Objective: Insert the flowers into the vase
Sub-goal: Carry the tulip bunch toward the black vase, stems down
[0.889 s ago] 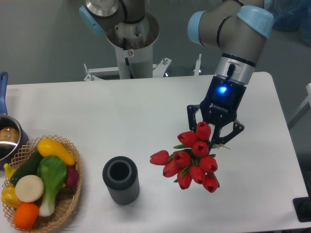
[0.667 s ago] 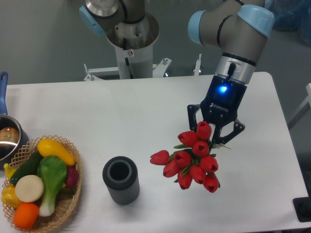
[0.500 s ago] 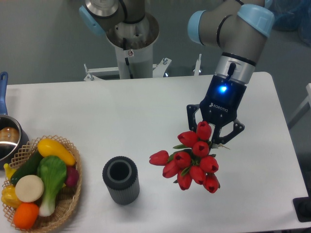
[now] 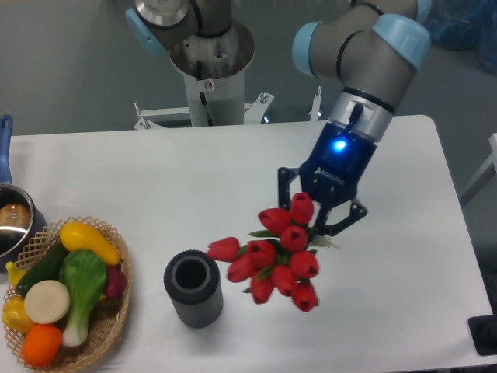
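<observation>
Gripper: the gripper [image 4: 317, 214] sits right of frame centre, clamped around the flowers [image 4: 273, 259], its black fingers [image 4: 286, 186] flanking the top of the bunch and a blue light glowing on its body.

Flowers: red tulip buds hang down and to the left from the gripper, green leaves peeking between the heads. About 9 buds show. The stems are hidden behind the blooms and the gripper.

Leftmost bud: it reaches out towards the vase [image 4: 193, 288] and sits just above and to the right of the vase's rim; whether it touches, the view does not tell.

Vase: dark grey, ribbed, upright on the white table [image 4: 194, 179], in the lower middle of the frame, its round mouth open and dark. The flowers are beside it, not inside it.

Arm: the grey arm with pale blue joint caps [image 4: 361, 58] comes down from the upper right of the frame to the gripper.

Robot base: a metal column [image 4: 206, 58] stands at the upper centre, behind the far edge of the table.

Wicker basket: the wicker basket [image 4: 109, 326] is in the lower left corner, packed with toy vegetables, among them a yellow squash [image 4: 89, 242], a green leafy piece [image 4: 82, 280] and an orange one [image 4: 41, 344]. It is well apart from the vase.

Pot: a metal pot [image 4: 14, 225] with a blue handle [image 4: 5, 136] is cut off by the left edge, just above the basket.
</observation>
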You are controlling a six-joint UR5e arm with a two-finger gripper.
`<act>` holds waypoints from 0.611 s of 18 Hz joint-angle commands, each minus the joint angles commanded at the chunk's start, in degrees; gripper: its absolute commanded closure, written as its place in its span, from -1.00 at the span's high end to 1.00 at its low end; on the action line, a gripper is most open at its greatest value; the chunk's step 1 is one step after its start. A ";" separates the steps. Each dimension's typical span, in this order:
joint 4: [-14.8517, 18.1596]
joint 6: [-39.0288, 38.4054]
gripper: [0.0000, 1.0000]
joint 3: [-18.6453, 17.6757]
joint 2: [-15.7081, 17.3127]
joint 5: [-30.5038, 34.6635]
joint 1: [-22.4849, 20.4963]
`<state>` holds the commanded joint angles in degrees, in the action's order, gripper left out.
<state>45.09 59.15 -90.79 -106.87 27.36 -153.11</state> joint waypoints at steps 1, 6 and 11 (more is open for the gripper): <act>0.00 0.00 -0.34 0.00 -0.17 -3.25 0.00; -0.09 0.88 -0.34 -0.79 -0.26 -11.78 0.87; -0.35 5.26 -0.34 -1.58 -0.70 -21.37 2.19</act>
<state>44.74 64.41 -92.37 -107.58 6.00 -150.91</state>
